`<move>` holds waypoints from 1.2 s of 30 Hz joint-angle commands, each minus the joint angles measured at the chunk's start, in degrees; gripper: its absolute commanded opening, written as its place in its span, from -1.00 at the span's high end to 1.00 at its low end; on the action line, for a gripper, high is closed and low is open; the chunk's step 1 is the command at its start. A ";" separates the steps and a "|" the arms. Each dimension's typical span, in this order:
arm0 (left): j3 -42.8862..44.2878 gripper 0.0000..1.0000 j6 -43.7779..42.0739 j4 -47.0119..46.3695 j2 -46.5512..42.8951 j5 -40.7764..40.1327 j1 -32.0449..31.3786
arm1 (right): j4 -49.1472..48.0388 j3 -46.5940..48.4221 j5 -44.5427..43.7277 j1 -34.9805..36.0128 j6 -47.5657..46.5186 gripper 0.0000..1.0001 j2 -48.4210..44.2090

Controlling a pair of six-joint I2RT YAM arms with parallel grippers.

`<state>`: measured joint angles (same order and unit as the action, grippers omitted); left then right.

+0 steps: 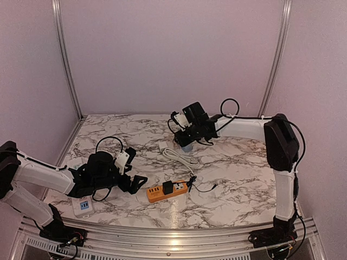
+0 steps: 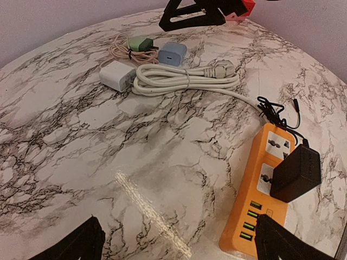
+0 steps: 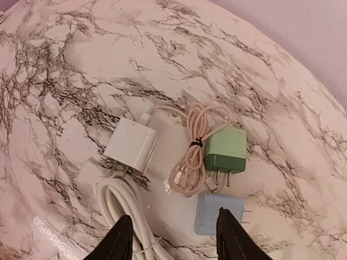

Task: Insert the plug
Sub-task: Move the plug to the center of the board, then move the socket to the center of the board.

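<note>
Right end effector (image 3: pixel 176 241) hangs over the charger cluster, jaws partly apart and gripping nothing. The blue-grey charger (image 3: pixel 206 214) lies flat, prongs sideways, just under the right fingertip. It is probably the plug to insert (a guess, the task names none). Just beyond it are the green charger (image 3: pixel 226 149) with its bundled pink cable (image 3: pixel 192 146) and the white charger (image 3: pixel 130 145), then the coiled white power cord (image 2: pixel 184 78). Left end effector (image 2: pixel 178 227) is wide, holds nothing and hovers by the orange power strip (image 2: pixel 249 189), likely to brace it. The left wrist and top external views show the strip's sockets: one is free, one holds a black adapter (image 2: pixel 295 173). Only the right wrist view shows prong direction.
</note>
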<state>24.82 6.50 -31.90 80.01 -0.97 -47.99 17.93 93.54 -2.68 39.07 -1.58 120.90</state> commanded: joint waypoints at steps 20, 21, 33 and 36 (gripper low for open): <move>-0.57 -0.98 0.09 -1.51 -1.17 -0.17 0.35 | 6.59 -2.19 6.12 4.01 -6.75 0.10 3.33; -0.56 -0.98 0.07 -1.50 -1.17 -0.17 0.35 | 6.99 -1.73 6.11 4.01 -6.83 0.10 3.86; -0.65 -0.98 -0.06 -1.52 -1.33 -0.26 0.37 | 7.60 0.16 2.98 3.46 -7.40 0.14 6.53; -0.43 -0.98 0.00 -1.54 -0.96 -0.13 0.39 | 7.61 0.43 1.43 3.47 -8.20 0.10 5.95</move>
<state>24.82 6.50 -31.90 79.99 -0.97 -47.99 23.92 92.09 0.47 42.50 -8.64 125.84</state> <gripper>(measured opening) 0.989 0.442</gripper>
